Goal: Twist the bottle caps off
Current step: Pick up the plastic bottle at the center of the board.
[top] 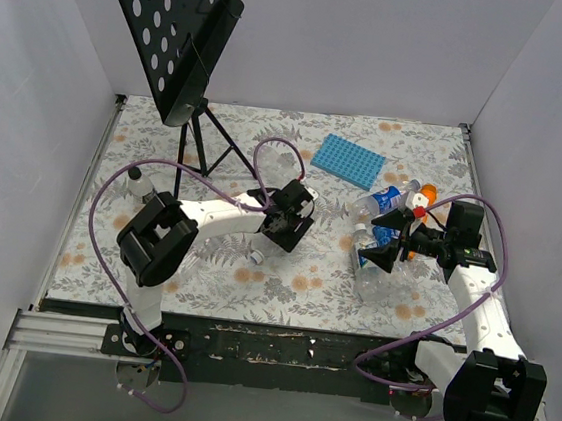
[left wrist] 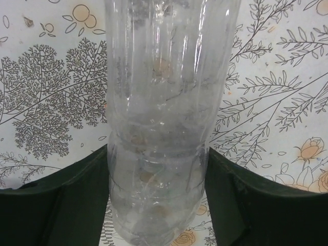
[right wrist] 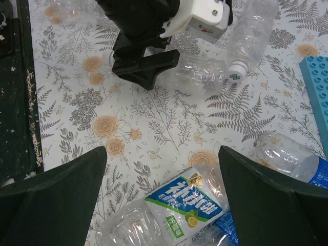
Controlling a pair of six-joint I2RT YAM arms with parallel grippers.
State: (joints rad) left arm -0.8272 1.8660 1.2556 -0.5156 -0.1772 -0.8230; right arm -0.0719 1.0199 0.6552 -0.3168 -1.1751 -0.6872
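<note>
Dark fingers [left wrist: 61,205] of the left gripper [left wrist: 156,197] frame the left wrist view. Its jaws clasp a clear unlabelled bottle [left wrist: 164,102], a pad against each side, over the floral surface [left wrist: 46,92]. That bottle's cap lies outside this view, so nothing there tells which end faces the other arm. The likely trouble is that the thin, crinkly wall buckles or spins in the clasp once a cap is twisted, because the hold seems to sit on the soft body. The right gripper [right wrist: 163,154] hangs with jaws wide, holding nothing, above a blue-and-white labelled bottle [right wrist: 184,205] and well apart from the left arm. Reaching across could nudge that heap. The right wrist view shows a white cap [right wrist: 234,72] just beside the clasped bottle, seemingly on a neighbouring one. Only the top view shows what looks like a lone bottle [top: 138,183] near the left wall.
</note>
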